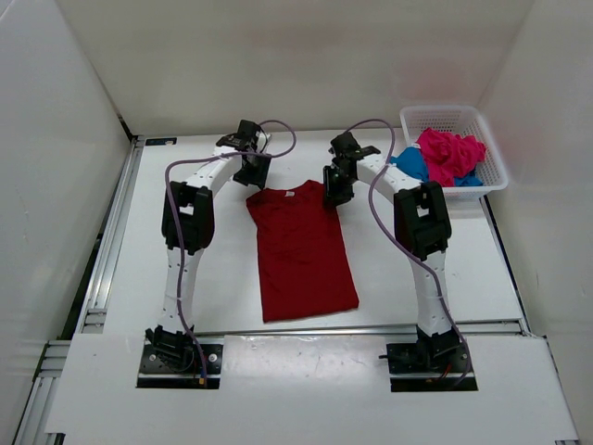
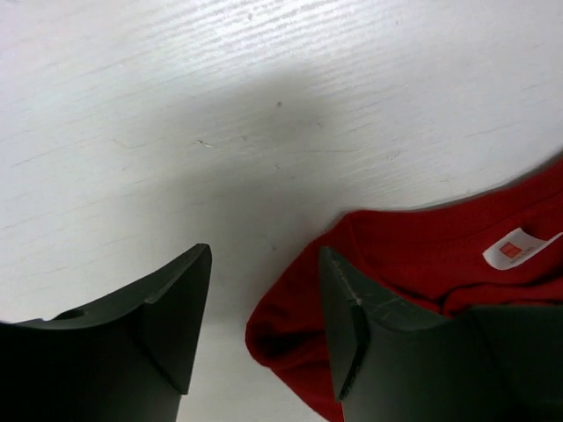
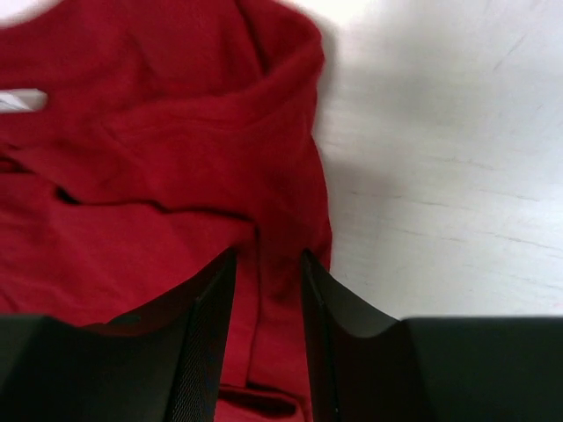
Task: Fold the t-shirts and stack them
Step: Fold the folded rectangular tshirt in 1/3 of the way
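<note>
While basket point(image 1: 446, 118) holds pink tee point(image 1: 449, 155), blue tee point(image 1: 412, 165) | L pincer point(image 2: 265, 257) spread | R pincer point(image 3: 268, 259): red tee point(image 1: 301, 250), grip unclear

table point(image 1: 222, 287): white, stretching across the frame
dark red t-shirt point(image 1: 301, 246): lying flat at the centre
basket point(image 1: 443, 119): sitting at upper right

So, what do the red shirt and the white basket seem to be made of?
Red shirt: soft matte knit fabric, probably cotton; it creases and folds at the shoulder. Basket: white, probably moulded plastic; stiff mesh walls with regular holes.
</note>
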### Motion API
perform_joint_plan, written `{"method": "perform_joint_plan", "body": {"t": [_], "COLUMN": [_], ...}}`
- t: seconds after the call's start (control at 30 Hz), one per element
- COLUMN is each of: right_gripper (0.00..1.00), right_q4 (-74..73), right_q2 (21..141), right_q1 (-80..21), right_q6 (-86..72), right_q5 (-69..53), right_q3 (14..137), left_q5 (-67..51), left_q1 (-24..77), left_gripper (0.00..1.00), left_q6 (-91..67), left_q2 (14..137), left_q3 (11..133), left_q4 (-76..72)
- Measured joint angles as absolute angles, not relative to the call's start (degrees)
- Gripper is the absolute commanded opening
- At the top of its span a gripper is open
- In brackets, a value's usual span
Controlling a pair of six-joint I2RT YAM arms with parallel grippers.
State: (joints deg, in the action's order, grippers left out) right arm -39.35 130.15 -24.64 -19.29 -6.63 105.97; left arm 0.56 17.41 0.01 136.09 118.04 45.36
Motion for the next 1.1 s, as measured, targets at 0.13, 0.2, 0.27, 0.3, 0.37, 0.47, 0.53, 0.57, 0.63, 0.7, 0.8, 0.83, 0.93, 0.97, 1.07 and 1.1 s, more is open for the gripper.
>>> {"method": "perform_joint_plan", "body": {"t": [0.13, 0.2, 0.27, 0.3, 0.37, 0.47, 0.53, 0.57, 0.63, 0.7, 0.8, 0.83, 0.93, 0.97, 1.07, 1.1], "right_gripper": [0.37, 0.36, 0.36, 0.35, 0.35, 0.35, 0.35, 0.35, 0.34, 0.34, 0.31, 0.28, 0.11, 0.03, 0.0, 0.0], "right_q4": [-38.52, -38.46, -38.33, -38.13, -37.91, -37.39, -37.19, -37.1, -37.06, -36.99, -36.86, -36.84, -36.75, -36.73, -36.71, -36.71], "right_q2": [130.13, 130.13, 130.15, 130.13, 130.15, 130.15, 130.45, 130.74, 131.72, 132.38, 132.49, 132.49, 132.62, 132.68, 132.79, 132.79], "right_q1": [-24.53, -24.49, -24.49, -24.49, -24.49, -24.49, -24.49, -24.49, -24.49, -24.49, -24.43, -24.43, -24.43, -24.43, -24.43, -24.43], "right_q6": [-19.51, -19.53, -19.75, -19.92, -20.14, -20.53, -20.73, -20.82, -21.1, -21.78, -22.28, -22.28, -22.48, -22.48, -22.74, -22.76], "right_q5": [-7.57, -7.86, -7.99, -8.14, -8.45, -9.04, -9.19, -9.28, -9.61, -10.15, -10.2, -10.2, -10.02, -9.96, -9.8, -9.78], "right_q3": [107.46, 107.44, 107.26, 107.13, 107.02, 107.02, 107.07, 107.11, 107.35, 107.72, 107.85, 107.87, 107.87, 107.87, 107.87, 107.87], "left_q5": [-0.51, -0.95, -1.21, -1.37, -1.52, -1.52, -1.43, -1.32, -1.23, -1.06, -0.84, -0.73, -0.4, -0.21, 0.51, 0.71], "left_q1": [17.65, 17.82, 18.02, 18.13, 18.41, 18.72, 18.87, 18.94, 19.05, 19.16, 19.29, 19.38, 19.51, 19.57, 19.81, 19.86], "left_gripper": [0.6, 0.59, 0.54, 0.53, 0.51, 0.5, 0.48, 0.48, 0.47, 0.46, 0.32, 0.28, 0.16, 0.13, 0.1, 0.1], "left_q6": [0.01, 0.01, 0.01, -0.08, -0.01, 0.03, 0.03, 0.01, 0.01, 0.01, -0.05, -0.25, -0.19, -0.12, -0.05, -0.05], "left_q2": [136.94, 137.03, 137.03, 137.03, 137.03, 137.03, 137.03, 137.03, 137.03, 137.03, 137.03, 137.03, 137.03, 137.03, 137.03, 137.03], "left_q3": [117.8, 117.43, 116.97, 116.62, 116.22, 116.18, 116.18, 116.18, 116.18, 116.16, 116.16, 116.16, 116.16, 116.16, 116.18, 116.22], "left_q4": [45.45, 45.43, 45.39, 45.39, 45.3, 45.08, 45.01, 44.99, 44.97, 44.97, 44.97, 44.93, 44.91, 44.91, 44.93, 44.95]}}
